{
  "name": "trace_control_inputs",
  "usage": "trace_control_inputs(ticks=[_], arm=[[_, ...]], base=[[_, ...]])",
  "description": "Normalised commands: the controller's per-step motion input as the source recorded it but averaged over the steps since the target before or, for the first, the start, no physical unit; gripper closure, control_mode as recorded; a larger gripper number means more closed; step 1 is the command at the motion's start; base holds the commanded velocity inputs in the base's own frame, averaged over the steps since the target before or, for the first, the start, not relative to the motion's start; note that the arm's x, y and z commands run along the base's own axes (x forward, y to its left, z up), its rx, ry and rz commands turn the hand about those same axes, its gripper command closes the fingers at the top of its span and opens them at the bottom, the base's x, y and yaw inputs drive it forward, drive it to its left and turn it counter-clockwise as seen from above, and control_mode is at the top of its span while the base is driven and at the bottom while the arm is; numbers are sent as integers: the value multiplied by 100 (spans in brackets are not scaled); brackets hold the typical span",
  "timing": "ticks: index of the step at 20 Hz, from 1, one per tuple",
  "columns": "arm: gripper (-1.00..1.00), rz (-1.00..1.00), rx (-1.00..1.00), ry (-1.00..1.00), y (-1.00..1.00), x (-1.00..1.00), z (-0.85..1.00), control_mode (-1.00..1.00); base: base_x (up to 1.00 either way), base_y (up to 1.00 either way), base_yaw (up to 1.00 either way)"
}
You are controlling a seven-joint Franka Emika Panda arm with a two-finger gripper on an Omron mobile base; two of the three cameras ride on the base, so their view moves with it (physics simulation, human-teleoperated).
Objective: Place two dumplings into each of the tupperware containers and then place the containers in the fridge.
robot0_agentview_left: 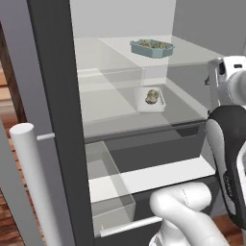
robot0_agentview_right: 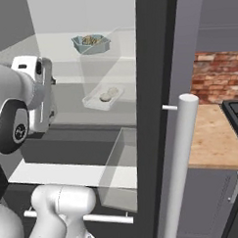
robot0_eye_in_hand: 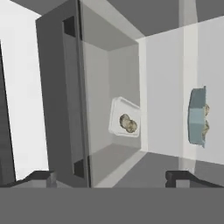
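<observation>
Gripper (robot0_eye_in_hand: 109, 177) fingers spread wide, holding nothing; I see it clear of the open fridge (robot0_agentview_left: 57, 120). Blue tub (robot0_agentview_left: 152, 48) sits on the upper glass shelf with dumplings (robot0_agentview_left: 146, 44) inside. White tub (robot0_agentview_left: 152, 98) on the shelf below, two dumplings in it.

We see the fridge (robot0_agentview_left: 57, 120) open, shelves reachable; blue tub (robot0_agentview_left: 152, 48) and white tub (robot0_agentview_left: 154, 99) occupy two shelves.

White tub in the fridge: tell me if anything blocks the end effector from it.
Nothing visible does. The end effector is open, facing the white tub on its shelf, with empty space between.
</observation>
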Motion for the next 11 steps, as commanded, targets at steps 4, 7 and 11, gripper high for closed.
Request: trace_control_inputs(ticks=[4,7,11], arm=[[-100,0,1,14,4,-53,-49,-100],[-100,0,0,1,0,-10,-3,-100],[-100,0,0,0,0,0,-1,-100]], base=[[0,0,0],[0,0,0],[0,0,0]])
